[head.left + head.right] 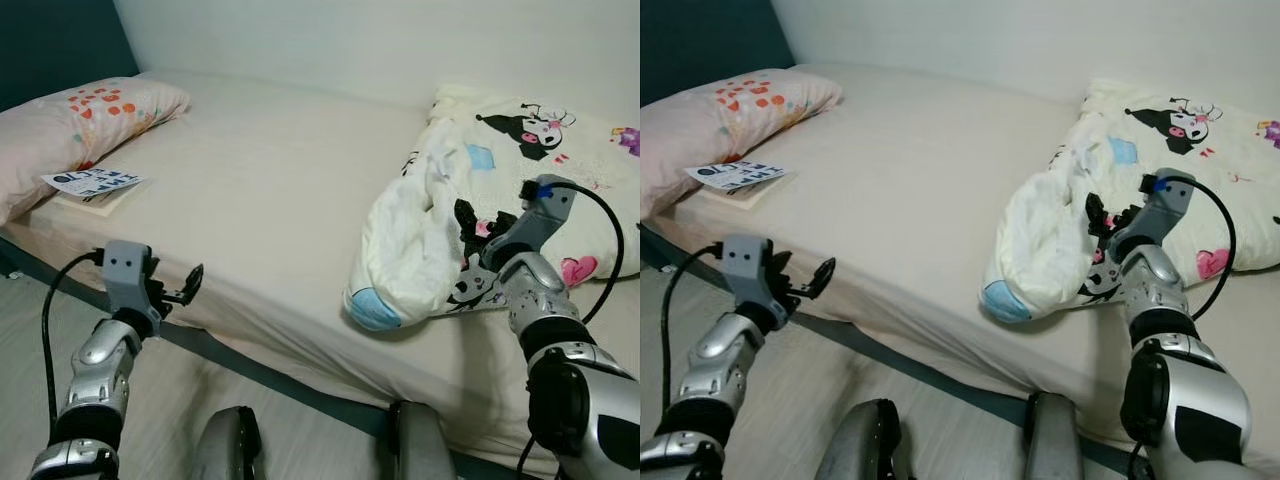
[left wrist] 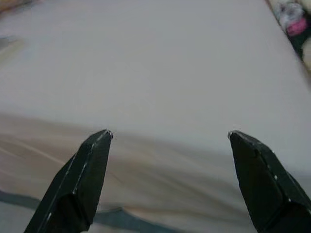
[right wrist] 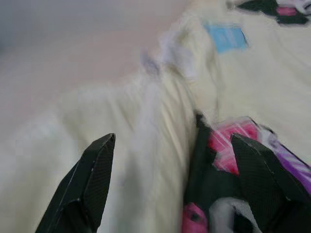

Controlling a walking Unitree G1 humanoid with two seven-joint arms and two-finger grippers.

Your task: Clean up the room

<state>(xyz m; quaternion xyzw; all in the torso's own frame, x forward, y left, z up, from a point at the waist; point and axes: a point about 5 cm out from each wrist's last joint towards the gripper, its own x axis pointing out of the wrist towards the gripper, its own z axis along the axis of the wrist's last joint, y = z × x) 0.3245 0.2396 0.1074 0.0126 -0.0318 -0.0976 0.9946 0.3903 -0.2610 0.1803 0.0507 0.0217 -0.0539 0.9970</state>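
A crumpled white comforter (image 1: 430, 240) with cartoon prints lies bunched on the right side of the bed (image 1: 270, 180). My right gripper (image 1: 478, 238) is open against its near fold, and in the right wrist view the fingers (image 3: 92, 184) straddle the fabric (image 3: 160, 131) without closing on it. My left gripper (image 1: 180, 285) hangs open at the bed's front edge, holding nothing. In the left wrist view the left gripper (image 2: 169, 133) faces the bare cream sheet (image 2: 160, 63).
A pink patterned pillow (image 1: 70, 125) lies at the head of the bed on the left, with a printed booklet (image 1: 95, 183) beside it. A dark headboard (image 1: 50, 40) stands behind. The dark bed frame (image 1: 250, 360) runs above grey floor (image 1: 30, 330).
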